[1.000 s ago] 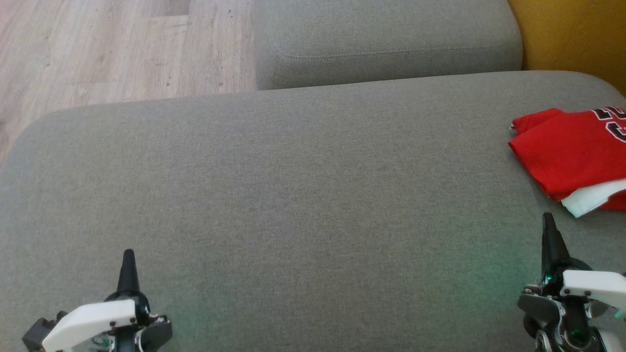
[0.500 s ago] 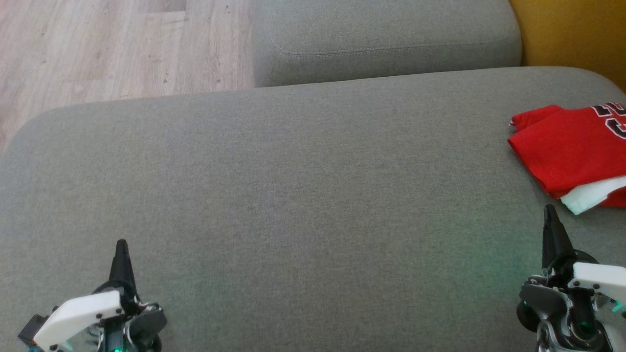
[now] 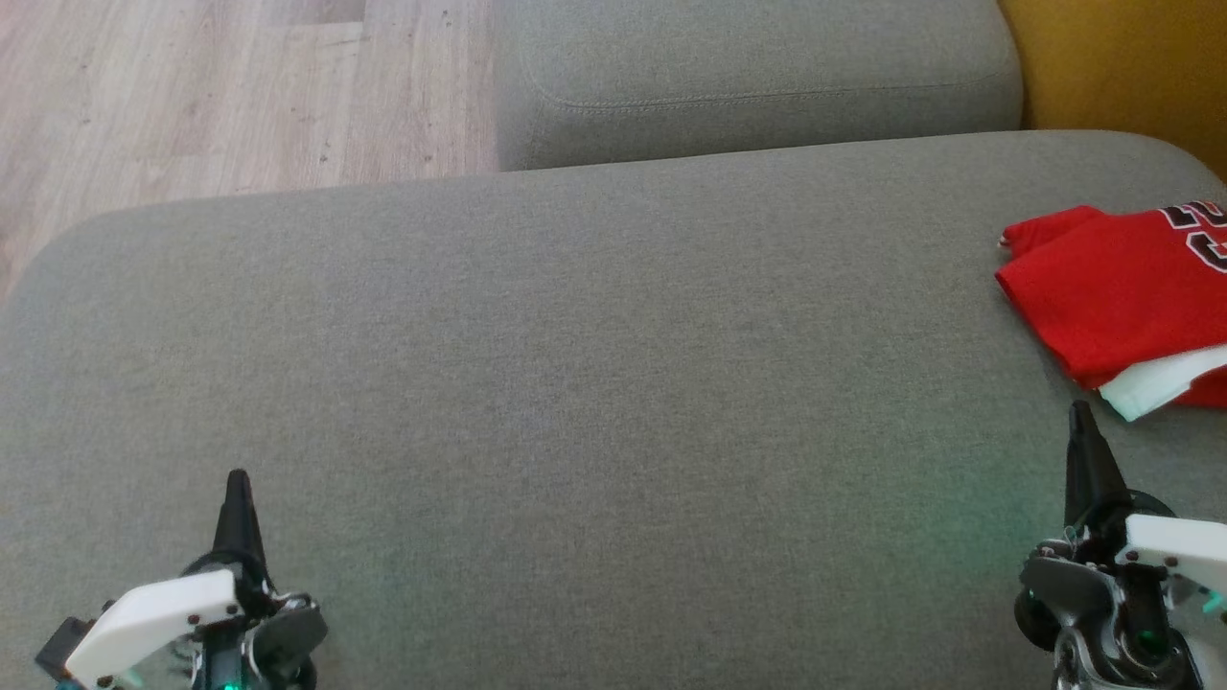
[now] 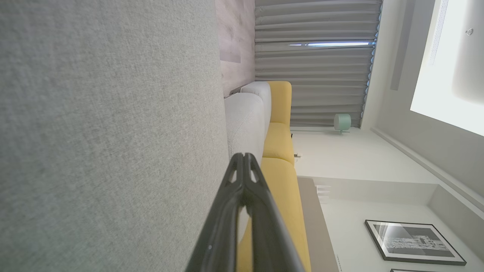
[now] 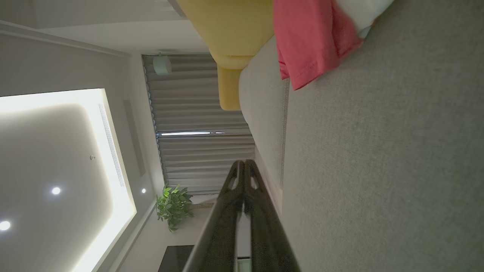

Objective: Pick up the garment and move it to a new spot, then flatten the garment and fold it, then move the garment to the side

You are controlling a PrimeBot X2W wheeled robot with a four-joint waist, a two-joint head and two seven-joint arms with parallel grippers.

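Looking down on a broad grey cushion (image 3: 594,364) spreading across most of the head view. Meeting a second grey cushion (image 3: 757,86) at 12 o'clock, with pale wood floor (image 3: 192,96) showing at 10 to 11 o'clock and a yellow sofa (image 3: 1122,67) edging in at 1 o'clock. Catching pleated grey curtains (image 4: 314,64) and a framed picture (image 4: 414,241) on a white wall in the left wrist view. Catching a potted plant (image 5: 174,206) and a glowing ceiling panel (image 5: 56,151) in the right wrist view. Finding the garment (image 3: 1102,287) at 3 o'clock on the big cushion, close to that cushion's edge and running off the frame. Showing as red cloth folded into a flat stack, with dark, white-edged numerals at its 1 o'clock corner and a white layer peeking out at its 5 o'clock side. Lying free, with nothing touching it. Holding the left gripper (image 3: 237,476) low at 7 o'clock over the cushion, fingers pressed together into one dark spike aiming at 12 o'clock and gripping nothing. Holding the right gripper (image 3: 1080,412) low at 5 o'clock in the same pose, fingers likewise pinched together and empty. Stopping its tip near the garment's white layer but apart from it, at about 7 o'clock of the stack. Not telling whether either gripper is touching the cushion.
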